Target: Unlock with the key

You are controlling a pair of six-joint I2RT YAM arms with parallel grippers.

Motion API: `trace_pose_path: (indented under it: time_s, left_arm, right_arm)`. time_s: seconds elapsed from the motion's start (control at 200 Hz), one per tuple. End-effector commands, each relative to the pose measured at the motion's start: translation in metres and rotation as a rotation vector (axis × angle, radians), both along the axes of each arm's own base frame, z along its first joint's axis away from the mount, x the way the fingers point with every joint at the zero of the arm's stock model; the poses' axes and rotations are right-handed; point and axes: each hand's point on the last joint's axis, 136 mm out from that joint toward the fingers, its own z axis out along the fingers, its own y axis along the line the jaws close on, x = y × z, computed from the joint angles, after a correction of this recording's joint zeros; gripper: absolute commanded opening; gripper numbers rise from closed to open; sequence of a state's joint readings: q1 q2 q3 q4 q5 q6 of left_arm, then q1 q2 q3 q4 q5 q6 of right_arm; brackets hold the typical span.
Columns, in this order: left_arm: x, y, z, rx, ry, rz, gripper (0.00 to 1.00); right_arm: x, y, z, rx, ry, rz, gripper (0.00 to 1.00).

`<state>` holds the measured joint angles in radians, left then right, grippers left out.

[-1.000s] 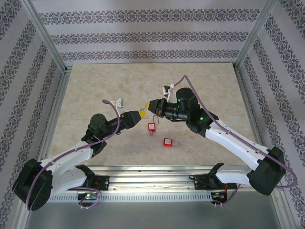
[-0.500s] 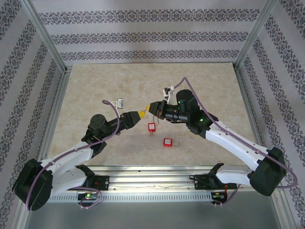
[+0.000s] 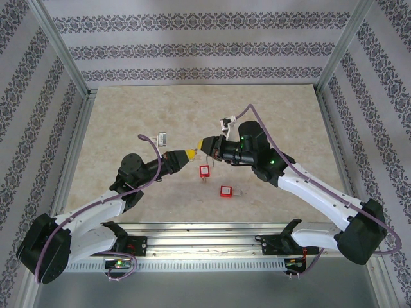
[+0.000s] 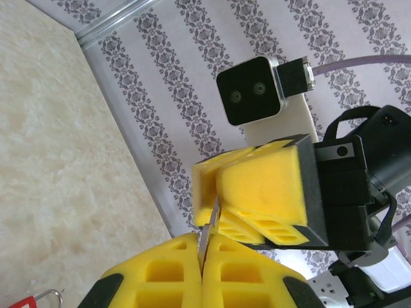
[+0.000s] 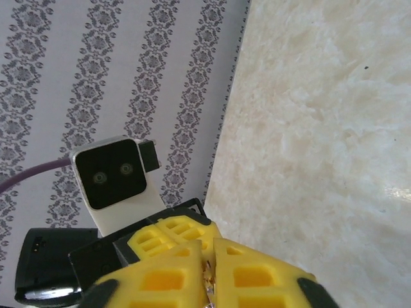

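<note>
Item 1, left gripper (image 3: 191, 153): I see it held above the middle of the table (image 3: 128, 109), meeting the right gripper (image 3: 205, 144) tip to tip. In the left wrist view its yellow fingers (image 4: 160, 276) are pressed tight together on the key (image 4: 207, 232), a thin metal blade that stands up out of the seam between them.

Item 2, right gripper: it reaches in from the right. In the right wrist view its fingers (image 5: 257, 279) stand close together with only a slim gap, and there is a metallic glint in that gap. I cannot tell whether they grip the key.

Item 3, key: off the table, between the two grippers' tips. Its free end reaches the right gripper's pads.

Item 4, first padlock (image 3: 204, 171): red, lying on the table just on the near side of the meeting tips.

Item 5, second padlock (image 3: 225, 191): red, nearer and to the right, apart from the first padlock.

Item 6, small pale item (image 3: 163, 136): the left arm's wrist camera on its white bracket.
</note>
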<state>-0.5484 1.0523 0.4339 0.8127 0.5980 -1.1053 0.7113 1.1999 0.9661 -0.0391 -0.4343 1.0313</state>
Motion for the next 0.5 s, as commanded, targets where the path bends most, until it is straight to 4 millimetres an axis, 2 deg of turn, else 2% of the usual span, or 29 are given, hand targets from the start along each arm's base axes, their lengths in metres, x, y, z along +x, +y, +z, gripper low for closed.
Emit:
trace_pose_path:
  time_s: [0.0, 0.03, 0.1, 0.195, 0.26, 0.33, 0.495]
  left_arm:
    - [-0.004, 0.009, 0.006, 0.024, -0.043, -0.006, 0.0]
    - [-0.003, 0.014, 0.002, 0.042, -0.033, 0.0, 0.0]
    - [-0.002, 0.027, -0.013, 0.115, 0.013, 0.017, 0.0]
    - [-0.01, 0.04, -0.029, 0.209, 0.05, -0.009, 0.0]
    - [-0.017, 0.045, -0.037, 0.263, 0.077, -0.04, 0.0]
    - [-0.024, 0.046, -0.038, 0.284, 0.088, -0.089, 0.0]
    - [-0.034, 0.049, -0.032, 0.347, 0.09, -0.155, 0.0]
  right_arm:
    - [-0.013, -0.029, -0.023, -0.24, -0.015, 0.018, 0.49]
    - [-0.017, -0.049, -0.04, -0.377, 0.009, 0.005, 0.56]
    - [-0.029, -0.09, -0.074, -0.681, 0.022, 0.044, 0.66]
    - [-0.053, -0.117, -0.123, -0.902, 0.06, 0.222, 0.73]
    - [-0.063, -0.118, -0.144, -0.979, 0.013, 0.373, 0.74]
    - [-0.063, -0.109, -0.157, -1.012, -0.12, 0.503, 0.76]
    - [-0.064, -0.083, -0.157, -1.075, -0.45, 0.912, 0.78]
